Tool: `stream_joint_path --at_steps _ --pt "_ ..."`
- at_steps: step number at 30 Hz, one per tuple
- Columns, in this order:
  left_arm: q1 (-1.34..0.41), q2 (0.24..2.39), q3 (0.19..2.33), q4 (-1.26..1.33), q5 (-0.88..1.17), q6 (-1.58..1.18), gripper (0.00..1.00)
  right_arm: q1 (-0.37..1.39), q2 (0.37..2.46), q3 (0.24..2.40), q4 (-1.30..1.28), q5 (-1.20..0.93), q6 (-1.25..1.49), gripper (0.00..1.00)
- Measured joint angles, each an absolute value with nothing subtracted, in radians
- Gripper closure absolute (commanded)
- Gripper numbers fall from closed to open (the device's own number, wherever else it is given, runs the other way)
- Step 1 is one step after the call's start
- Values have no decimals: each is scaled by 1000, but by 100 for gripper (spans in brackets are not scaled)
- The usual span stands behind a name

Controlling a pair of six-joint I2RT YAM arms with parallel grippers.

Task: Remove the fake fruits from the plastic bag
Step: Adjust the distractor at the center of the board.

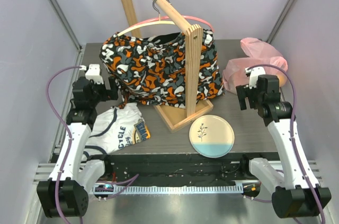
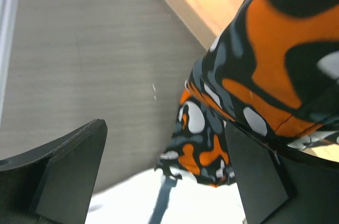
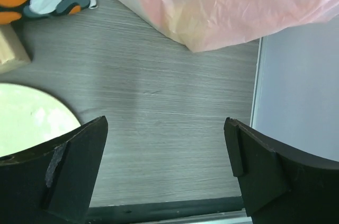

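The pink plastic bag [image 1: 255, 64] lies crumpled at the far right of the table; it also shows in the right wrist view [image 3: 222, 1], with a faint yellow shape inside. A round orange fruit also shows at the bag's right side. My right gripper [image 1: 250, 98] is open and empty, hovering just in front of the bag; in its own view [image 3: 165, 152] only bare table lies between the jaws. My left gripper [image 1: 108, 89] is open and empty at the left, beside the patterned garment [image 2: 249, 97].
A wooden hanger rack [image 1: 175, 49] with the orange-black-white garment [image 1: 159, 68] stands mid-table. A cream-and-blue plate [image 1: 212, 135] lies at the front centre. A white printed shirt [image 1: 119, 128] lies at the front left. The table's right edge [image 3: 256, 86] is close to the right gripper.
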State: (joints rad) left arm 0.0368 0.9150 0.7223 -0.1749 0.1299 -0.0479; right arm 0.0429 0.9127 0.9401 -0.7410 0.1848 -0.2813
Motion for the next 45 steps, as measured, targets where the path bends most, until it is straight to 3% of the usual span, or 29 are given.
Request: stream_joint_path --at_steps 4,9,18,22,30,36,40,43,44,45 --pt "62 910 746 -270 126 -92 0 43 823 946 -811 77 -405 0" --pt "197 965 915 -335 164 -158 0 42 760 1049 -985 -234 -662 0" --pt "263 1476 1493 -258 398 -204 0 81 951 1359 -1079 -636 -699 9" --pt "231 1644 1583 -202 476 -199 0 214 1034 1401 -1054 -642 -650 14" --pt "99 2014 1959 -110 488 -175 0 519 1125 1512 -1027 -531 -535 15" --pt "29 2244 2168 49 409 -175 1 596 1179 1512 -999 -457 -457 15" --pt "4 2379 2271 140 392 -178 14 622 1236 1542 -989 -432 -418 15" --pt "-14 2440 2297 186 385 -181 34 652 1286 1585 -981 -422 -393 15" --pt "-17 2461 2317 189 387 -179 47 663 1298 1596 -978 -420 -390 15" --pt "-21 2479 2336 197 391 -180 54 677 1316 1609 -972 -413 -385 14"
